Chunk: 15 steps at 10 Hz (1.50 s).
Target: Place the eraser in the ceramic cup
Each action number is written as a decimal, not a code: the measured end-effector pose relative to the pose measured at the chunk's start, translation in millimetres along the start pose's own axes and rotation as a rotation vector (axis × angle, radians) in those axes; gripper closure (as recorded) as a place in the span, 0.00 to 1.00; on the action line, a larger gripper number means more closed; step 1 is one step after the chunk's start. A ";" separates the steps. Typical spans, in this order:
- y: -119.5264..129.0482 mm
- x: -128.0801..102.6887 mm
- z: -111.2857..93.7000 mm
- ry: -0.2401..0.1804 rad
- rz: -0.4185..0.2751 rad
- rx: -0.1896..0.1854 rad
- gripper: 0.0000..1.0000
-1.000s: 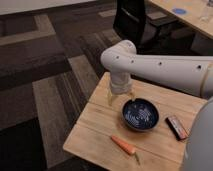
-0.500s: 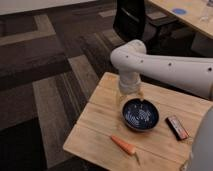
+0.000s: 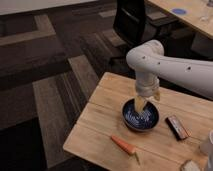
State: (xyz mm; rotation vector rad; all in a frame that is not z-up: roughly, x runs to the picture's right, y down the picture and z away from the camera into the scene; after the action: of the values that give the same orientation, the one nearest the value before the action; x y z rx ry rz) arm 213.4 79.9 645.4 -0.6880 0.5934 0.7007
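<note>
The eraser (image 3: 177, 126), a small black block with a reddish stripe, lies flat on the wooden table (image 3: 107, 107), just right of the dark blue patterned bowl (image 3: 141, 117). A pale whitish shape (image 3: 207, 144), cut off by the right edge, looks like the ceramic cup. My white arm reaches in from the right and bends down. The gripper (image 3: 142, 102) hangs over the bowl's far rim, left of the eraser and apart from it. It holds nothing that I can see.
An orange carrot (image 3: 125, 146) lies near the table's front edge, in front of the bowl. A small pale object (image 3: 190, 166) sits at the bottom right. A black office chair (image 3: 132, 22) and another table (image 3: 192, 15) stand behind. Striped carpet lies to the left.
The arm has swung to the right across the table, and the gripper now hangs over the bowl instead of left of it. The eraser, bowl and carrot have not moved.
</note>
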 end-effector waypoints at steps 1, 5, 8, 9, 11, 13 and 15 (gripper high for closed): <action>0.3 1.8 0.2 0.005 -0.014 -0.001 0.35; -16.6 10.2 13.4 -0.005 0.048 -0.015 0.35; -57.2 13.1 43.4 -0.057 0.138 -0.037 0.35; -70.1 9.3 55.6 -0.087 0.163 -0.050 0.35; -105.5 13.9 83.3 -0.154 0.252 -0.072 0.35; -134.7 26.4 96.0 -0.208 0.342 -0.062 0.35; -145.7 38.2 106.2 -0.219 0.407 -0.063 0.35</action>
State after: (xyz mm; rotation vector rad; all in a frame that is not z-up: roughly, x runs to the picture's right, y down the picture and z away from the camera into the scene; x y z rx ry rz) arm 372.1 89.2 738.6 -0.5425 0.5147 1.1624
